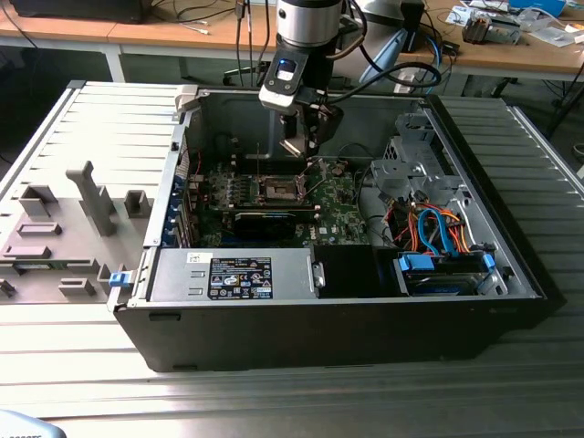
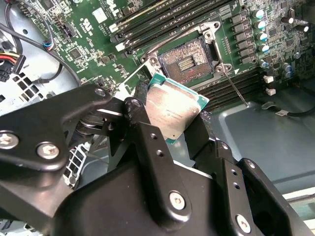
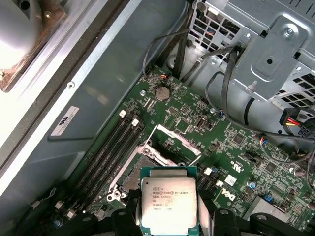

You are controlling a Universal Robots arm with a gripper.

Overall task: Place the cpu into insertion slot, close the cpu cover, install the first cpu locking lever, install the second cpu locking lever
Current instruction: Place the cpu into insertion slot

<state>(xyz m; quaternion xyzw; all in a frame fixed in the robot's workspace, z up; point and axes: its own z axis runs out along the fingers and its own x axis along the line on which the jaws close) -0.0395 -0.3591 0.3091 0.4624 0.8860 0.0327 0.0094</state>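
The end effector (image 1: 306,146) hangs inside the open computer case (image 1: 319,338), above the insertion slot (image 1: 281,189).

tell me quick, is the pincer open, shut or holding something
Pincer: shut on the cpu, which is not yet in the empty insertion slot.

You have the cpu (image 3: 169,204) with a dull, scuffed silver metal top; the gripper (image 2: 170,118) looks matt black with shiny bolt heads; the insertion slot (image 2: 189,59) has a bright metal rim on the glossy green motherboard (image 2: 88,29).
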